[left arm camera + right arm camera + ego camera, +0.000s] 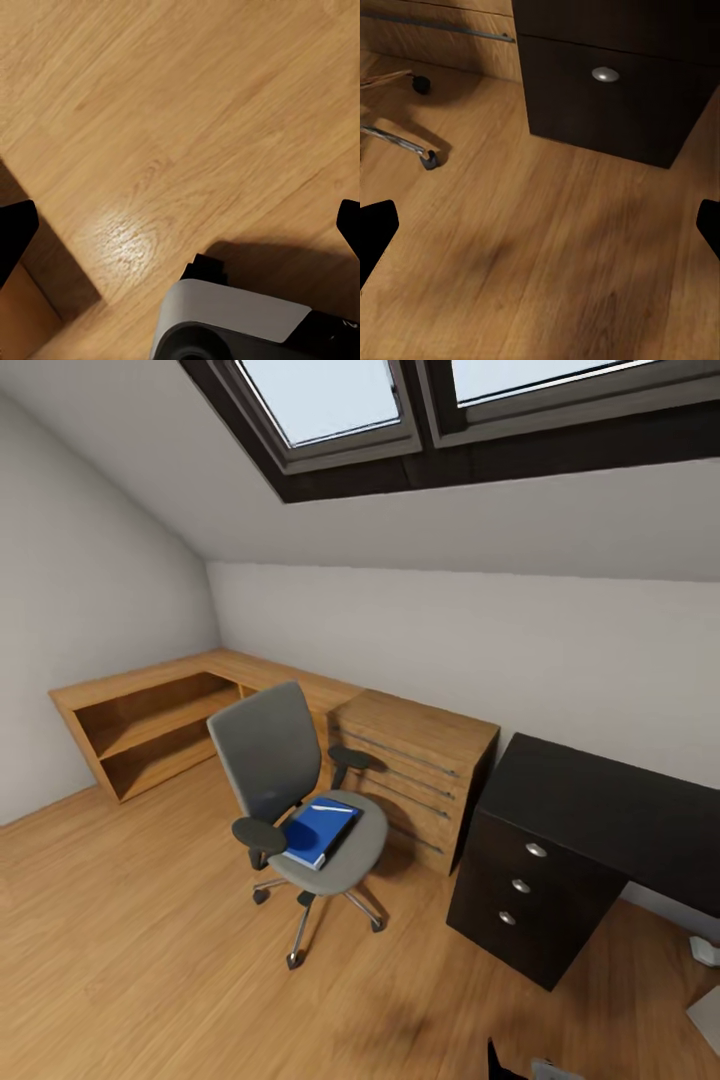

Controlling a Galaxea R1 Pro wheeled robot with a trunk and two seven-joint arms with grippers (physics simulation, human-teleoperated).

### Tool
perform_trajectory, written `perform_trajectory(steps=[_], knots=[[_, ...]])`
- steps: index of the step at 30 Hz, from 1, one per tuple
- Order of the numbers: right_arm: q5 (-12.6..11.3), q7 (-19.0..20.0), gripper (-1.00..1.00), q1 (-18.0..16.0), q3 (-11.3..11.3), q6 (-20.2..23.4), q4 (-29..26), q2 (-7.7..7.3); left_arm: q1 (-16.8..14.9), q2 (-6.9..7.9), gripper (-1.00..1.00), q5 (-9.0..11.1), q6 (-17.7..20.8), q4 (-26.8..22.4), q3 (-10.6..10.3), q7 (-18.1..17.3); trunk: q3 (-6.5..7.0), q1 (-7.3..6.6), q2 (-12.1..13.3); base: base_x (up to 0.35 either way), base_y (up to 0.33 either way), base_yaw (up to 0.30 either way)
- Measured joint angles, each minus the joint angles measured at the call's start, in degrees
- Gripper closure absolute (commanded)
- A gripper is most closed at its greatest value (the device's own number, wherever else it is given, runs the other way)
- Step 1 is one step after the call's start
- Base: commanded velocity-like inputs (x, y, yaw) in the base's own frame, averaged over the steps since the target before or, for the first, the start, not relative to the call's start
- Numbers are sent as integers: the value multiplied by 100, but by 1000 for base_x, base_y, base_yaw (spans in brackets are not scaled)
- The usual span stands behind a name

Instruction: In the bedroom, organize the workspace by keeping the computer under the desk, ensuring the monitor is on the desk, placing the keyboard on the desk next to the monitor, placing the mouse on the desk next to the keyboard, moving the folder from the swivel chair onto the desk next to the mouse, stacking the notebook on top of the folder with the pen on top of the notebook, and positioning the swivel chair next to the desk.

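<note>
Folder (320, 830) | on swivel chair (300, 800) seat | both claws (180, 225) (540, 225) spread wide, far off

Soft daylight from skylights (330, 400), glare patch on floor (127, 236), wide-angle edge distortion.

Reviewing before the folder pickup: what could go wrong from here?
1. The swivel chair stands on casters; reaching for the blue folder on its seat could roll or spin it away.
2. The chair sits close to the wooden drawer unit, so access from that side looks tight.
3. White items lie on the floor beside the dark desk, at the edge of the head view; the base could run over them.
</note>
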Motion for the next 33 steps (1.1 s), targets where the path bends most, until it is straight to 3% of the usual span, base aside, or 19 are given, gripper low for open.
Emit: perform_trajectory(steps=[9, 14, 22, 27, 33], knots=[[-15, -2, -100, -1, -17, -12, -146, -1, 1, 16, -100, 0, -6, 0, -1, 0, 162, -198, 361, 0, 0, 0], [-16, -8, -100, -1, -33, 2, -153, -72, 1, 24, -100, -4, -10, 0, 0, 0, 252, -308, 562, 0, 0, 0], [17, -4, -100, -1, -11, -16, -113, -105, 1, 26, -100, -2, -123, 0, 4, 1, 252, -308, 564, 0, 0, 0], [31, -2, -100, -1, -3, -14, -100, -115, 1, 17, -100, -15, -640, 4, -12, 7, 252, -308, 564, 0, 0, -18], [89, 3, -100, 0, 19, -7, -96, -116, 0, 4, -100, -22, -866, 18, -15, 6, 252, -308, 564, 0, 0, -175]])
